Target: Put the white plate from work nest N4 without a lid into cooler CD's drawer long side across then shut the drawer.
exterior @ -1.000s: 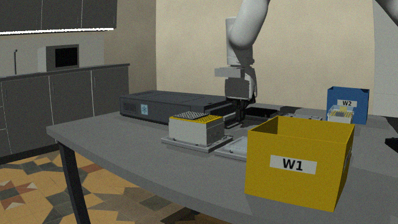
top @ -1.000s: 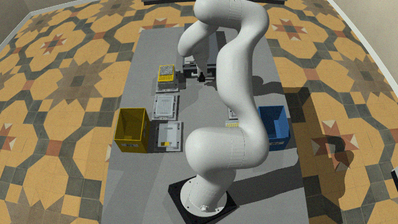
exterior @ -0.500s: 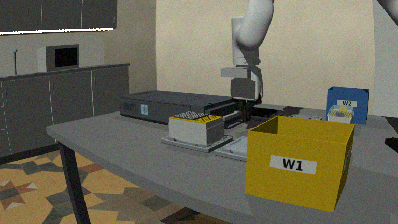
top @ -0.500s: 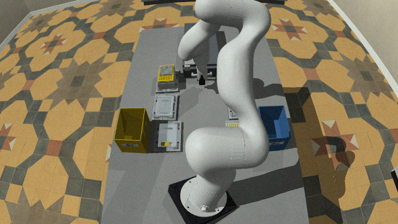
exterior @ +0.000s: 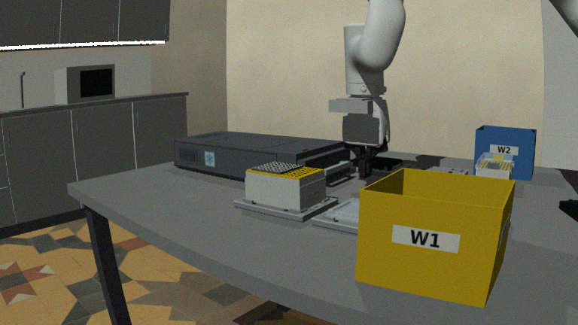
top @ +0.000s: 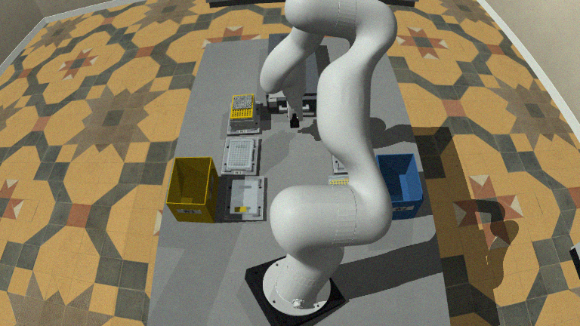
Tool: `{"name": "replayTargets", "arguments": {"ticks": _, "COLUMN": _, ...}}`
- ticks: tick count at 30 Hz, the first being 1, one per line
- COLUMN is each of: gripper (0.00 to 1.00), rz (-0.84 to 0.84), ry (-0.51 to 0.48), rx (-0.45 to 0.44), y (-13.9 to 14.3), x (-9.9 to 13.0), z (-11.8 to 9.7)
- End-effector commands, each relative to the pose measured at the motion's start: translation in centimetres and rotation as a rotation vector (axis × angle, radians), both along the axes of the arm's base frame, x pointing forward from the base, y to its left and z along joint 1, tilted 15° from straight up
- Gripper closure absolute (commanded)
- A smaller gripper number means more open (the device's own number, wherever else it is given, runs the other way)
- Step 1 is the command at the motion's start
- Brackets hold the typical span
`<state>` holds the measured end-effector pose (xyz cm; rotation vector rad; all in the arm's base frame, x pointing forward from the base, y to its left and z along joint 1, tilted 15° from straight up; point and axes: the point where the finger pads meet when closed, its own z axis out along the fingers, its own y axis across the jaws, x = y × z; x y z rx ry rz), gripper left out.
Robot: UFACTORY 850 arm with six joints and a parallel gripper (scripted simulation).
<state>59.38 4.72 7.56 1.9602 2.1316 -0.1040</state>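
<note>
The dark cooler (exterior: pixel 255 151) lies at the far end of the bench, mostly hidden behind my arm in the top view. Its drawer (top: pixel 285 104) is shut and also shows in the exterior view (exterior: pixel 339 168). My gripper (top: pixel 294 122) (exterior: pixel 365 171) points down right at the drawer's front end, with its fingers shut and nothing between them. A white well plate (top: pixel 240 153) lies flat in the middle nest of the left column, and only its edge shows in the exterior view (exterior: pixel 345 214). I cannot read the nest labels.
A yellow-topped tip box (top: pixel 242 106) stands on the nest beside the drawer. A third nest (top: pixel 244 196) holds a grey-white plate. The yellow bin W1 (top: pixel 192 188) is at the left, the blue bin W2 (top: pixel 399 183) at the right with a small yellow rack (top: pixel 340 180) beside it.
</note>
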Motion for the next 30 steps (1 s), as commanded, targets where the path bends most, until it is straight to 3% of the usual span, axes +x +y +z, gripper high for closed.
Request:
{"name": "replayTargets", "arguments": {"ticks": 1, "gripper": 1.00, "rz": 0.000, "ry": -0.003, "rx": 0.000, "y": 0.0, "x": 0.0, "z": 0.1}}
{"name": "replayTargets", "arguments": {"ticks": 10, "gripper": 1.00, "rz": 0.000, "ry": -0.003, "rx": 0.000, "y": 0.0, "x": 0.0, "z": 0.1}}
{"name": "replayTargets", "arguments": {"ticks": 30, "gripper": 1.00, "rz": 0.000, "ry": -0.003, "rx": 0.000, "y": 0.7, "x": -0.4, "z": 3.0}}
